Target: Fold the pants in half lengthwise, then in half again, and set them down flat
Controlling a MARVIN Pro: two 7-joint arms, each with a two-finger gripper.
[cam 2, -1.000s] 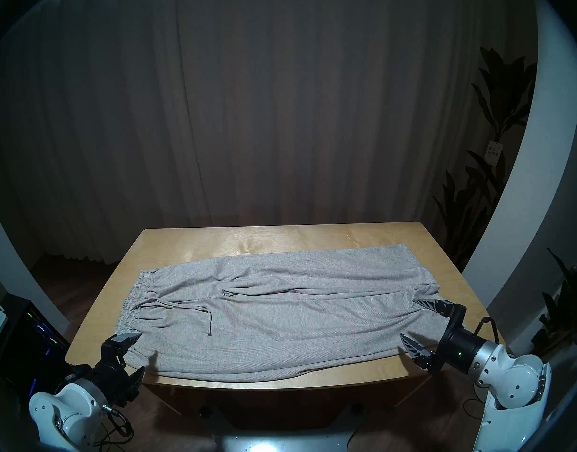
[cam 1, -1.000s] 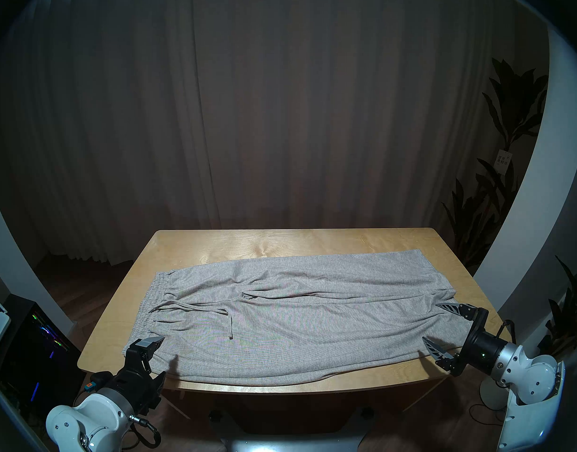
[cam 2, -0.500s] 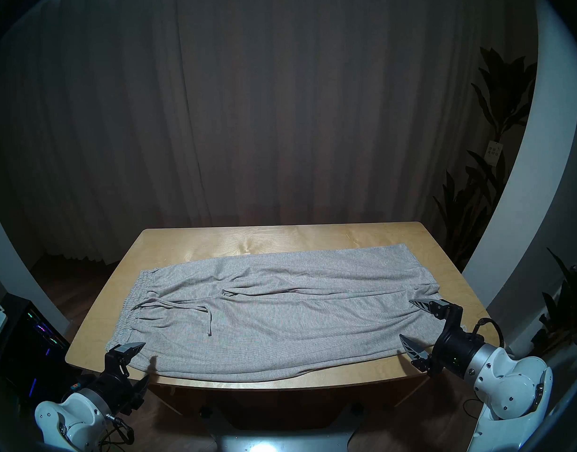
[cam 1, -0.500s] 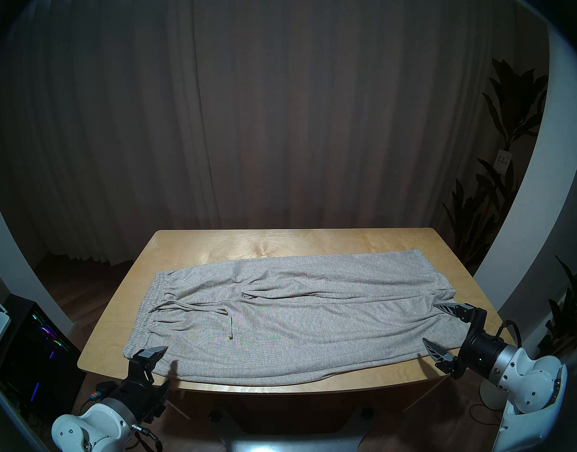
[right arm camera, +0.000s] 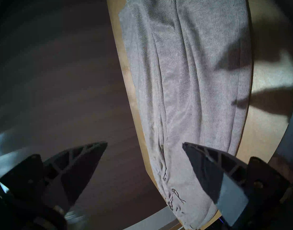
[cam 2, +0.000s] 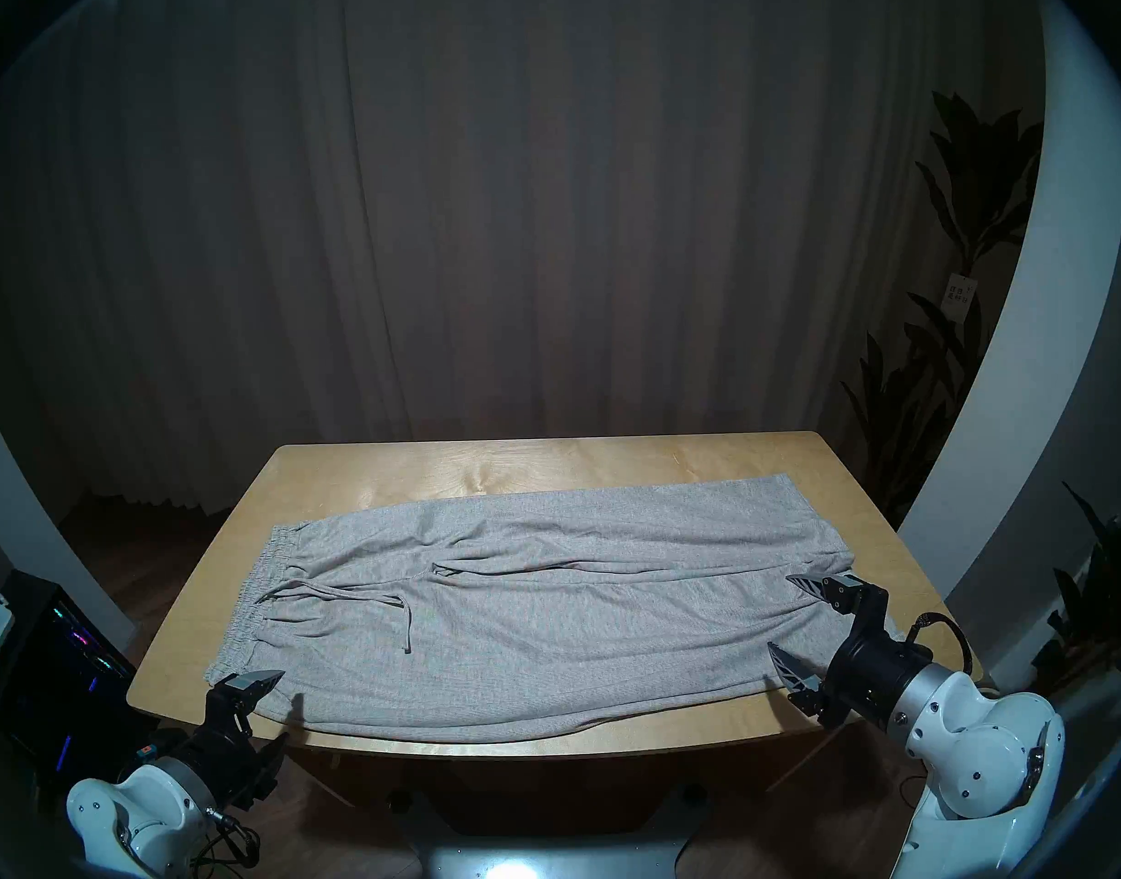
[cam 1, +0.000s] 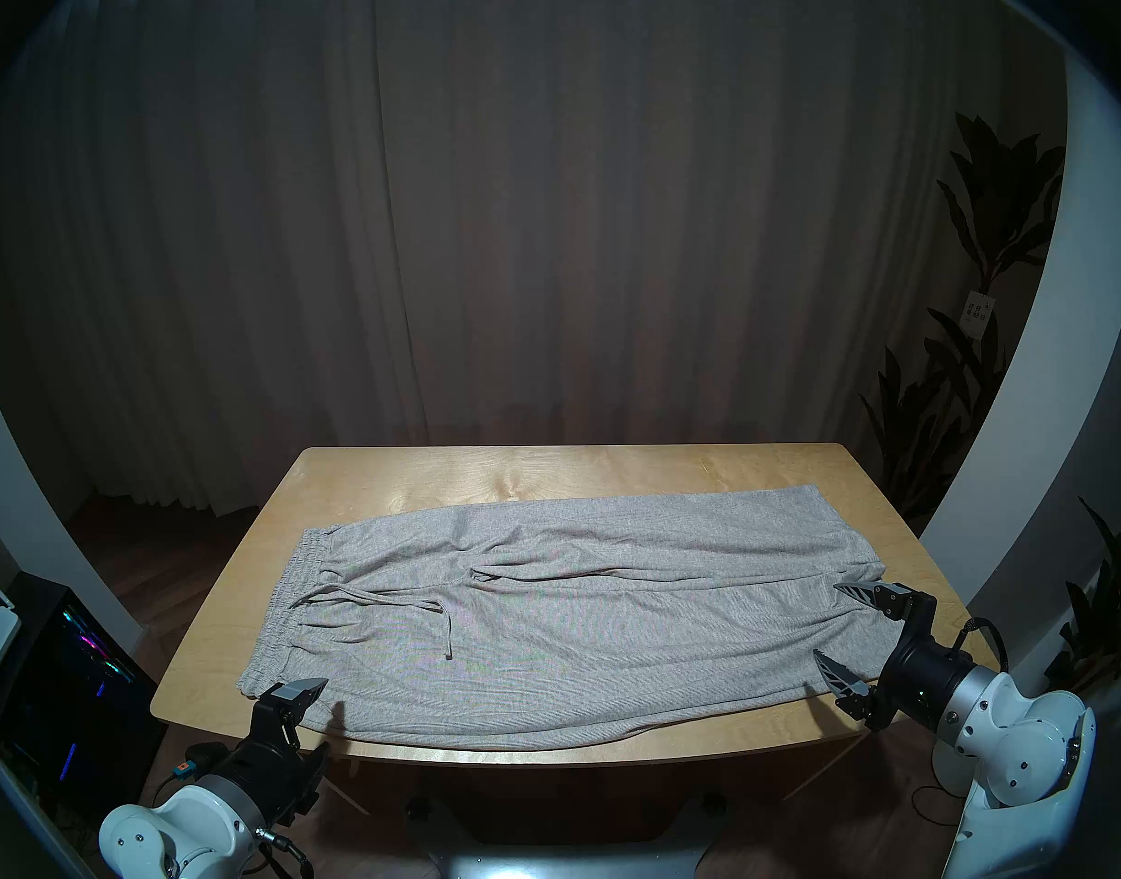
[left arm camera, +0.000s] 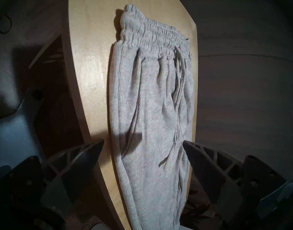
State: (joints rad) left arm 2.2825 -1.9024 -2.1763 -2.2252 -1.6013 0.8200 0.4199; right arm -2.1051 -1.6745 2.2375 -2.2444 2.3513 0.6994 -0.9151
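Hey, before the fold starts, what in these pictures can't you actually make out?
- Near cuff of the pants: head views, covered by the open right claw.
- Lower finger of the open left claw: head views, sunk below the table edge.
- Leg hems: right wrist view, blurred.
- Tag on the plant: print too small.

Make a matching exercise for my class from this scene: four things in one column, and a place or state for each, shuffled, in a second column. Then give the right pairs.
Column one:
1. waistband
2. drawstring
3. left tool
4. right tool

Column two:
A. open, at the leg-hem end of the pants
B. lying loose across the grey fabric
C. open, at the near waist corner
D. gathered, at the table's left end

Right pairs: 1-D, 2-B, 3-C, 4-A
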